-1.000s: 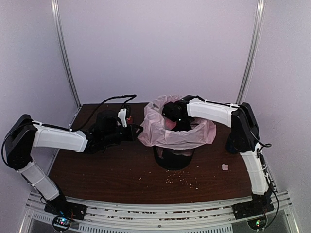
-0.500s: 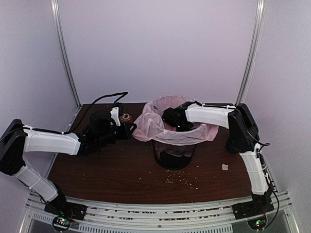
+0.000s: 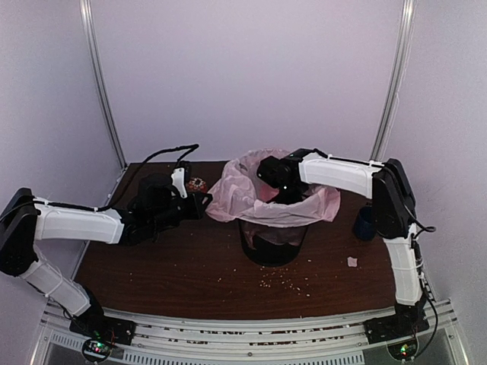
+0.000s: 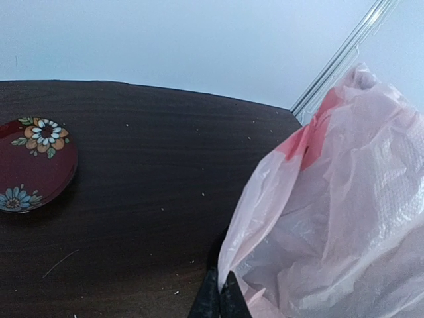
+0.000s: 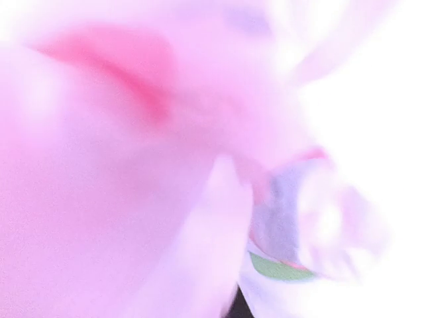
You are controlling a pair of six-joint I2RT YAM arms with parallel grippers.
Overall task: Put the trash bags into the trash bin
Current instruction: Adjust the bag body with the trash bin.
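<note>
Lab test booth: plain white walls (image 3: 243, 76), aluminium rail base (image 3: 243, 334)

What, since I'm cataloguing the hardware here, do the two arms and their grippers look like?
The left arm and right arm both have white shell segments joined by black joints. Black cables loop beside them. Their black bases carry small coloured lights. The left gripper ends in slim dark fingers, and the right gripper is black too.
</note>
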